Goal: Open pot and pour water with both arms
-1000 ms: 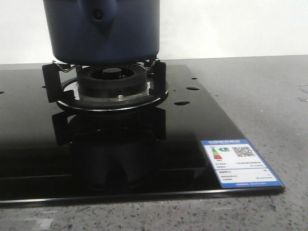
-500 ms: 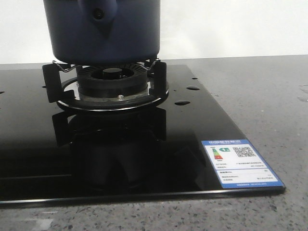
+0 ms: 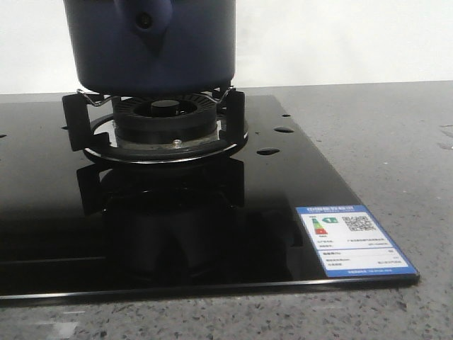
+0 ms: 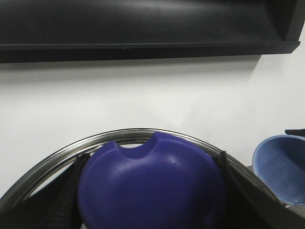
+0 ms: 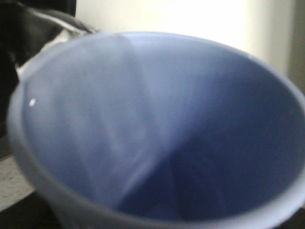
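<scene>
The dark navy-blue pot (image 3: 152,42) stands on the gas burner (image 3: 164,120); its top is cut off in the front view. In the left wrist view my left gripper (image 4: 150,191) is shut on the lid's blue knob (image 4: 152,176), with a black finger (image 4: 66,195) on each side. The lid's steel rim (image 4: 57,157) curves behind the knob. A pale blue cup (image 5: 157,129) fills the right wrist view, mouth toward the camera, hiding my right gripper's fingers. The cup also shows in the left wrist view (image 4: 279,169), up beside the lid, with a dark part at its rim.
The burner's black pan supports (image 3: 74,120) sit on a glossy black glass hob (image 3: 212,227) with a blue and white label (image 3: 354,241) at its front right corner. Grey speckled counter (image 3: 396,142) lies to the right. A white wall and black shelf (image 4: 143,24) are behind.
</scene>
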Controlling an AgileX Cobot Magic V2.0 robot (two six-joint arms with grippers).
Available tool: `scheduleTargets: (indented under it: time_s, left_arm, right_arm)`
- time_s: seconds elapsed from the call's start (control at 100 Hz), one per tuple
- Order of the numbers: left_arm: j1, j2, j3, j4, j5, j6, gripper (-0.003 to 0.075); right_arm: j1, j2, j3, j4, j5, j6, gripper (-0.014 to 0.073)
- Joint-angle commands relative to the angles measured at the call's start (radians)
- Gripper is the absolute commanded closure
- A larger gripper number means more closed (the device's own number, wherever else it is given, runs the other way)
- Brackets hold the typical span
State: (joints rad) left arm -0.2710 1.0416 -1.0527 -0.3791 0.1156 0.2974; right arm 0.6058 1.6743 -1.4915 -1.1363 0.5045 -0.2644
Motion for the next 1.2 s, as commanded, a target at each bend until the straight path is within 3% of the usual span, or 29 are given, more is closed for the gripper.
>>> scheduleTargets:
  time_s: [0.0,0.71,1.19]
  left_arm:
    - [-0.001,-0.026,-0.037,-0.006,-0.103,0.002,0.0385]
    - [-0.001,-0.026,-0.037,-0.006,-0.103,0.002,0.0385]
    - [-0.001,-0.026,-0.037,-0.006,-0.103,0.002,0.0385]
  right_arm:
    - [0.0,-0.048,-0.044,-0.133,-0.068,-0.004,0.0358]
    - [0.0,-0.05,-0.046,-0.576,-0.136,-0.004,0.0359]
    - [0.0,-0.058,-0.123,-0.593,-0.148,0.05,0.036]
